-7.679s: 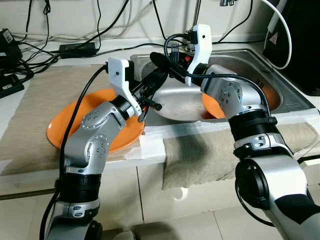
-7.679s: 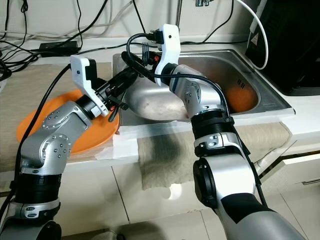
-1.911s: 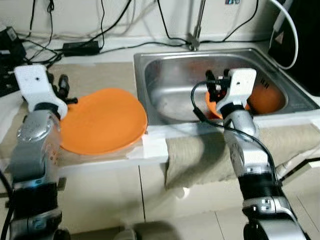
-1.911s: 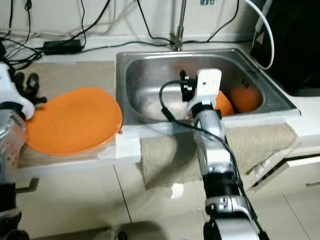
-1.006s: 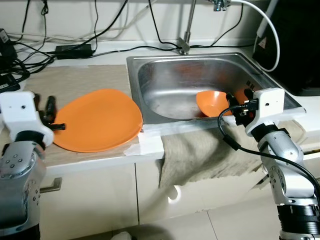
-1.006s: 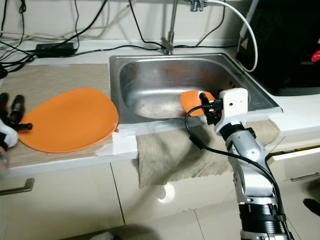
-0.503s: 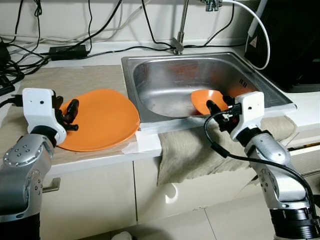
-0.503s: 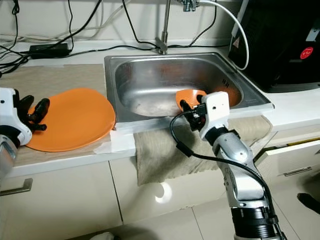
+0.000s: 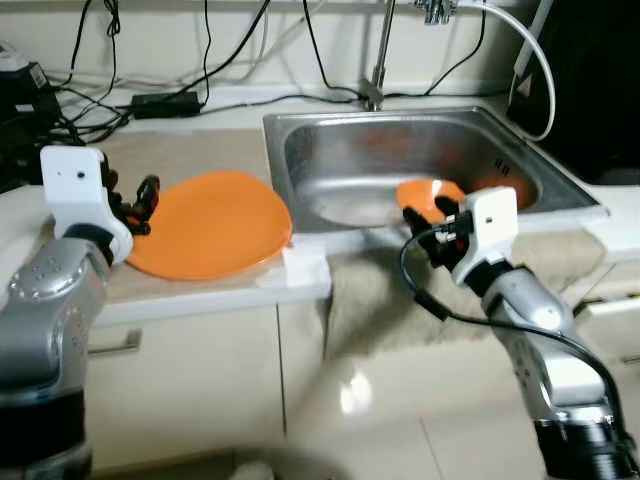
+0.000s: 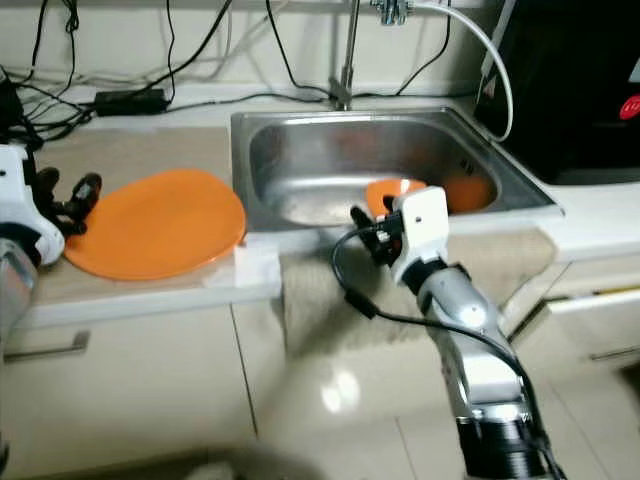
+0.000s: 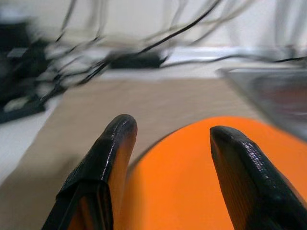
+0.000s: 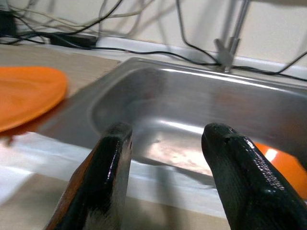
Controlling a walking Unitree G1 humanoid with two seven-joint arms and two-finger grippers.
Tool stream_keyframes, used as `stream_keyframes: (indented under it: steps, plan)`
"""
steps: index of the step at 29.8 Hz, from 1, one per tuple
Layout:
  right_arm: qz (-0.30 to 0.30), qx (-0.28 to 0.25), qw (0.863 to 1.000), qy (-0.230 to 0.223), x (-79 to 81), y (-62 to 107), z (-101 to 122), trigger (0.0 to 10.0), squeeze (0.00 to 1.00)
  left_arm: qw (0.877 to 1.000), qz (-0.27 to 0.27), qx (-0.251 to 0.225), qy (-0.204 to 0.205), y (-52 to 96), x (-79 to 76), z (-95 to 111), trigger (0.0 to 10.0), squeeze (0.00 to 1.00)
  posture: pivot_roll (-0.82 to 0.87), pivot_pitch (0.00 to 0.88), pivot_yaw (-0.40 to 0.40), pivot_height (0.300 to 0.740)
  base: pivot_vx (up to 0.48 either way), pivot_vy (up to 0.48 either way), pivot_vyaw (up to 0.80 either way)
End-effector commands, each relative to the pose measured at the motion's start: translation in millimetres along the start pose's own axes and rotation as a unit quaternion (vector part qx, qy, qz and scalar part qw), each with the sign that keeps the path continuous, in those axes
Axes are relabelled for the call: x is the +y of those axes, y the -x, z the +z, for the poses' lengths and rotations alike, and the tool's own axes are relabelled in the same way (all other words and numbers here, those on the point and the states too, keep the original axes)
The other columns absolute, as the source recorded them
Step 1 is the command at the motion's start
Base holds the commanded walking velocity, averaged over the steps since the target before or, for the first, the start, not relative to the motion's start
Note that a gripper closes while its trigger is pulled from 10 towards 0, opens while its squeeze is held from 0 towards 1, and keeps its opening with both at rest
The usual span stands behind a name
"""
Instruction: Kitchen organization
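Note:
An orange plate (image 9: 215,222) lies on the beige mat left of the steel sink (image 9: 330,135). In the sink's right part rests an orange bowl (image 9: 428,191), with its orange reflection in the sink's wall beside it. My left gripper (image 9: 135,205) is open at the plate's left edge; the left wrist view has its fingers (image 11: 108,158) spread over the plate's rim (image 11: 192,172). My right gripper (image 10: 368,235) is open, empty and level with the sink's front edge, pointing left. The right wrist view looks between its fingers (image 12: 112,172) into the basin (image 12: 192,110).
A beige towel (image 9: 400,300) hangs over the counter's front below the sink. Black cables and a power brick (image 9: 165,100) lie along the back wall. A faucet (image 9: 375,60) with a white hose stands behind the sink. A black appliance (image 9: 590,80) stands at the right.
The whole picture has shifted slightly and blurred, so the camera moved. Both arms, raised over the sink several seconds ago, now sit low and apart; they are still moving.

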State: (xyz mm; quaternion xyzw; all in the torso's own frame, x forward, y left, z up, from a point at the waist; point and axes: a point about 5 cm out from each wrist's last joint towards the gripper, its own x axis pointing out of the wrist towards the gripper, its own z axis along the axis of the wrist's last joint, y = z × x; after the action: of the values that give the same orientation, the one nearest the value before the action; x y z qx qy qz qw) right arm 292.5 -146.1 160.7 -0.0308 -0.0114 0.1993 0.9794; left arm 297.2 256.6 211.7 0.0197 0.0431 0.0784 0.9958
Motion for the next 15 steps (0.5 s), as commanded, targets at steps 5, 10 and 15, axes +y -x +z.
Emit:
stream_keyframes:
  steps: [5,10,15]
  plan:
    - [0.001,-0.004,1.000,-0.001,0.9,-0.6,3.2,10.0,0.00,0.999,0.048,0.007,0.012,-8.8,10.1,7.4,10.0,0.00,0.09,0.011,-0.007,0.740,0.000,0.000,0.00]
    - [0.008,-0.011,1.000,0.002,3.1,-2.0,8.2,10.0,0.00,0.998,0.048,0.018,0.034,-11.0,11.2,2.7,10.0,0.00,0.08,0.017,0.000,0.740,0.000,0.000,0.00]
    - [0.003,-0.010,1.000,0.005,-0.2,-3.8,10.3,10.0,0.00,0.999,0.006,-0.013,0.051,-3.2,-5.1,-5.6,10.0,0.00,0.09,0.018,-0.006,0.740,0.000,0.000,0.00]
